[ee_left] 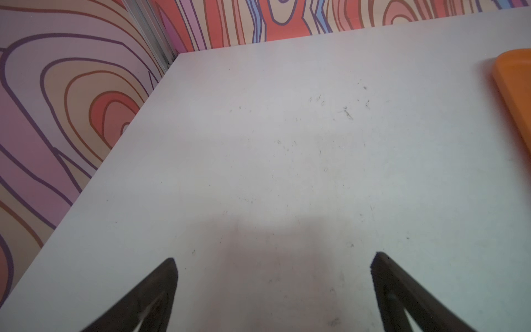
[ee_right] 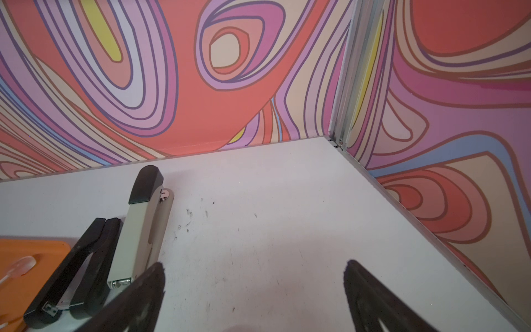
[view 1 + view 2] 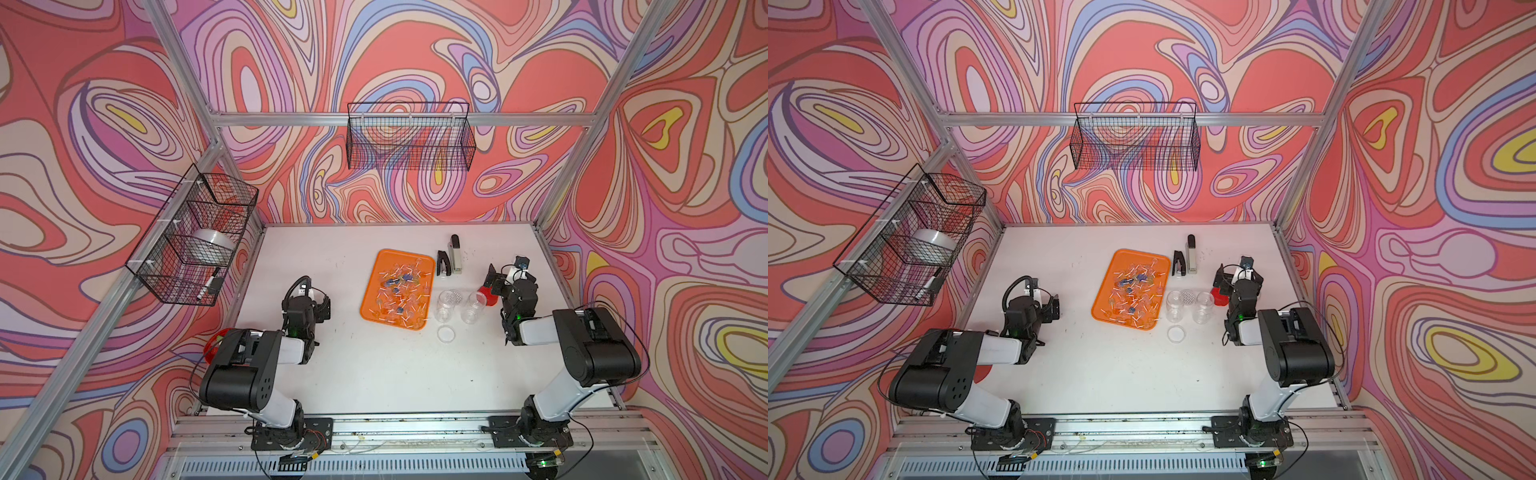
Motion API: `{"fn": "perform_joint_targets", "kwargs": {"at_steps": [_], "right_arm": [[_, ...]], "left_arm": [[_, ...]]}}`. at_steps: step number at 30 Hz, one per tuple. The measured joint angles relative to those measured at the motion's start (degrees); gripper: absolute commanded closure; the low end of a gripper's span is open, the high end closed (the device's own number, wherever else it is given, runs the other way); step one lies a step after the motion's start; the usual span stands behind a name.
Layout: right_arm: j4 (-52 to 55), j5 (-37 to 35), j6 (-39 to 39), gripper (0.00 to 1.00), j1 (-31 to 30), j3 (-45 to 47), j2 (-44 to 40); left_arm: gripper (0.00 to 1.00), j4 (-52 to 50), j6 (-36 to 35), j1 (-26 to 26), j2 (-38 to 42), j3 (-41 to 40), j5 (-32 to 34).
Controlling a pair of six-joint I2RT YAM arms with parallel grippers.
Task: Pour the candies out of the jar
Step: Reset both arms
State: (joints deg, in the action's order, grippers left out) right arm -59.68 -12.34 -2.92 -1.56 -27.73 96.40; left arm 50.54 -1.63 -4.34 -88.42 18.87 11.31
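On the white table [image 3: 374,374], candies [image 3: 399,291] are lying across the orange tray [image 3: 371,291], jars [image 3: 446,305] at its four o'clock. The left gripper [image 1: 275,257] and right gripper [image 2: 254,263] are gaping wide; a right-arm swing could topple jars.

I see many small wrapped candies [image 3: 397,293], orange, yellow and blue with short white sticks, spread over the flat orange plastic tray [image 3: 371,297]. A clear round jar [image 3: 445,309] and a second clear jar [image 3: 473,308] stand upright beside it, looking empty.
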Motion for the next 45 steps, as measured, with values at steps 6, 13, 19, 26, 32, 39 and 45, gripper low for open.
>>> {"fn": "perform_joint_targets", "kwargs": {"at_steps": [6,13,19,26,32,39,45], "right_arm": [[-0.04,0.00,0.22,0.02,0.00,0.00,0.04],[-0.02,0.00,0.31,0.02,0.00,0.00,0.04],[-0.07,0.00,0.31,0.02,0.00,0.00,0.04],[-0.07,0.00,0.31,0.02,0.00,0.00,0.04],[-0.07,0.00,0.31,0.02,0.00,0.00,0.04],[-0.07,0.00,0.31,0.02,0.00,0.00,0.04],[-0.07,0.00,0.31,0.02,0.00,0.00,0.04]], "left_arm": [[0.00,0.48,0.44,0.00,0.00,1.07,-0.17],[0.00,0.55,0.61,0.00,0.00,1.11,-0.20],[0.00,0.55,0.63,0.00,0.00,1.11,-0.22],[0.00,1.09,0.61,-0.11,0.00,1.11,0.50],[0.00,1.14,0.61,-0.13,0.00,1.11,0.70],[0.00,1.14,0.63,-0.17,0.00,1.11,0.70],[0.00,1.14,0.83,-0.17,0.00,1.11,0.76]]}}
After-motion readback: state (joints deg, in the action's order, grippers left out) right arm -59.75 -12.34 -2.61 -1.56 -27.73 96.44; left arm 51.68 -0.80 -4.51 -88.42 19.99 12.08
